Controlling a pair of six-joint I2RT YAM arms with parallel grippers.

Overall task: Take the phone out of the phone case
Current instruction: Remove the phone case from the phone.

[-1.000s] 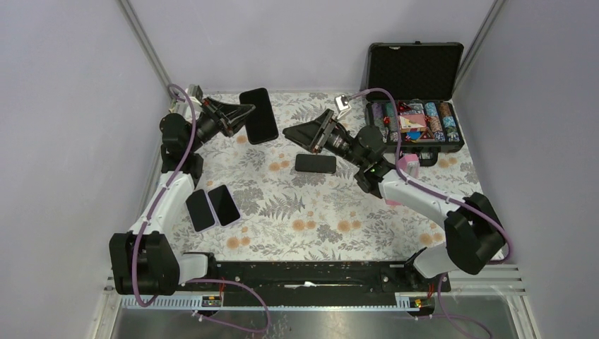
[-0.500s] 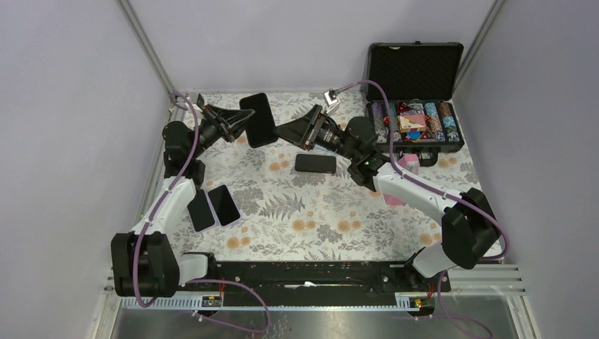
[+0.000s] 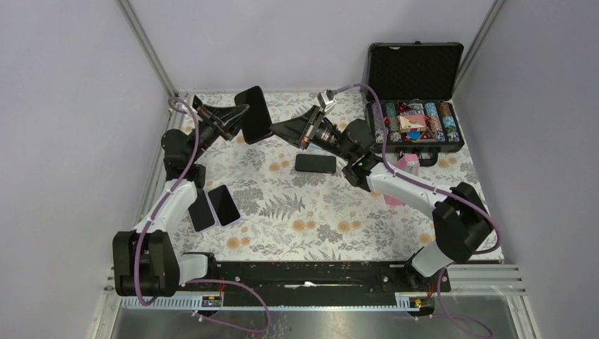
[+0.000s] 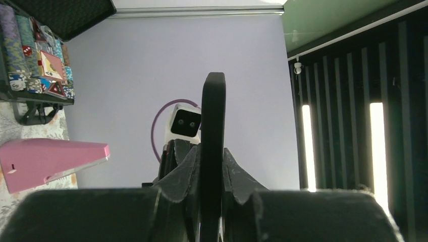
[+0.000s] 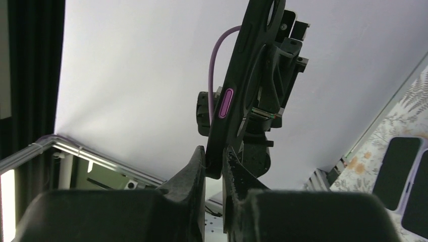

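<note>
A black phone in its phone case (image 3: 254, 113) hangs in the air over the far left of the table, gripped from both sides. My left gripper (image 3: 236, 117) is shut on its left edge; in the left wrist view the slab (image 4: 213, 116) stands edge-on between the left gripper's (image 4: 213, 169) pads. My right gripper (image 3: 277, 128) is shut on the opposite edge. In the right wrist view the right gripper (image 5: 214, 161) pinches the lower corner of the case (image 5: 241, 75), which shows a purple side button (image 5: 225, 103).
Another black phone (image 3: 315, 163) lies flat mid-table under the right arm. Two more phones (image 3: 212, 206) lie side by side near the left arm. An open black case of poker chips (image 3: 413, 121) stands at the back right, with a pink object (image 3: 407, 165) in front of it.
My right gripper moved left to the raised phone and closed its open jaws on the edge. The left gripper lifted and tilted the phone slightly toward it.
</note>
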